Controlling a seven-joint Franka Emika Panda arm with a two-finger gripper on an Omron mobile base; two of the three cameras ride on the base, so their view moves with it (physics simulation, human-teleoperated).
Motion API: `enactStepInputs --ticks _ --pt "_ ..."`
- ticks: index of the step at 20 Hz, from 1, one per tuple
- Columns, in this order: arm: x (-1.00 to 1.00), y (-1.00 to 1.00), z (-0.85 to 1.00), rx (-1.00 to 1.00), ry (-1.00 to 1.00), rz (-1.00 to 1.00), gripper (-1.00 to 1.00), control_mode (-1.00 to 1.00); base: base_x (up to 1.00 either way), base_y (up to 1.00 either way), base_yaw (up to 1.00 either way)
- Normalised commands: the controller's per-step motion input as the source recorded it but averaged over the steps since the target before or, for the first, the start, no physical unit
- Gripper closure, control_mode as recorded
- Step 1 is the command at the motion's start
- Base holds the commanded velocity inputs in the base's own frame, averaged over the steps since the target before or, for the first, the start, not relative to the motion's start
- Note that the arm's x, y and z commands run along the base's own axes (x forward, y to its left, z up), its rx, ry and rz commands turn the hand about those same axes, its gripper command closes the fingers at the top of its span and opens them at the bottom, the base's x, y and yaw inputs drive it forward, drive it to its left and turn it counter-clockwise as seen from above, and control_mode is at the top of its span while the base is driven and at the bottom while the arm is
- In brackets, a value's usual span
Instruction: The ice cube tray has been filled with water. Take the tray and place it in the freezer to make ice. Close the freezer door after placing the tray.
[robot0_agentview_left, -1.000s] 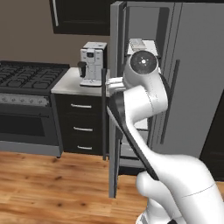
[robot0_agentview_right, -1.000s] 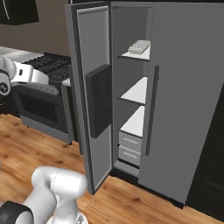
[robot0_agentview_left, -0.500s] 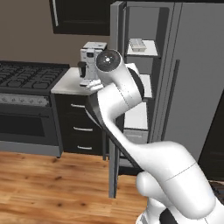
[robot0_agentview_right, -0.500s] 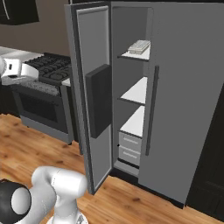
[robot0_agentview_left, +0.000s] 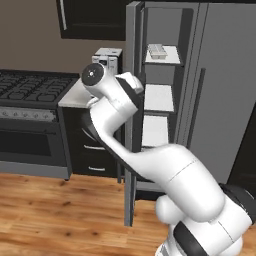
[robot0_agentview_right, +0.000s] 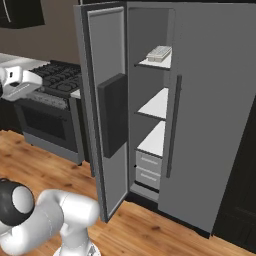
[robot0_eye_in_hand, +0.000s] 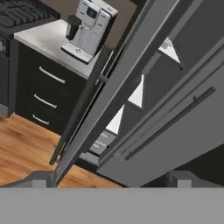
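Beside the outer face of the freezer door (robot0_agentview_right: 111, 115), out over the stove (robot0_agentview_right: 56, 79) side, we are holding the gripper (robot0_agentview_right: 19, 84) with its jaws spread wide and nothing between them. Looking along the hand, we are seeing the two fingertips (robot0_eye_in_hand: 41, 178) standing far apart, with the door's edge running up between them and its long dark handle (robot0_eye_in_hand: 83, 109) just to one side.

The door is standing wide open, swung out toward us. Past it, the ice cube tray (robot0_agentview_right: 159, 52) is lying flat on the top shelf of the freezer (robot0_agentview_right: 150, 107), well inside and clear of the door's path. We are judging the placing as done and the closing as what remains.

We are expecting the door to behave as a stiff, fairly heavy hinged panel, smooth on its face. Pushing flat against the outer face near the free edge, or bearing on the handle, is looking better than pinching. A gentle swing should keep the water in the tray from slopping. A coffee machine (robot0_eye_in_hand: 87, 26) is sitting on the counter (robot0_eye_in_hand: 43, 41) close behind the door.
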Motion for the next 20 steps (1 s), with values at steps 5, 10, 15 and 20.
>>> enactStepInputs --ticks 5,10,15,20 --pt "0.44 0.00 -0.33 -0.08 0.03 0.00 -1.00 -1.00 0.00 0.00 0.00" --pt "0.26 0.00 -0.24 -0.09 0.02 -0.01 -1.00 -1.00 0.00 0.00 0.00" --pt "0.40 0.05 -0.25 -0.06 0.11 0.02 -1.00 -1.00 0.00 0.00 0.00" --pt "0.22 0.00 -0.35 -0.10 0.08 0.05 -1.00 -1.00 0.00 0.00 0.00"
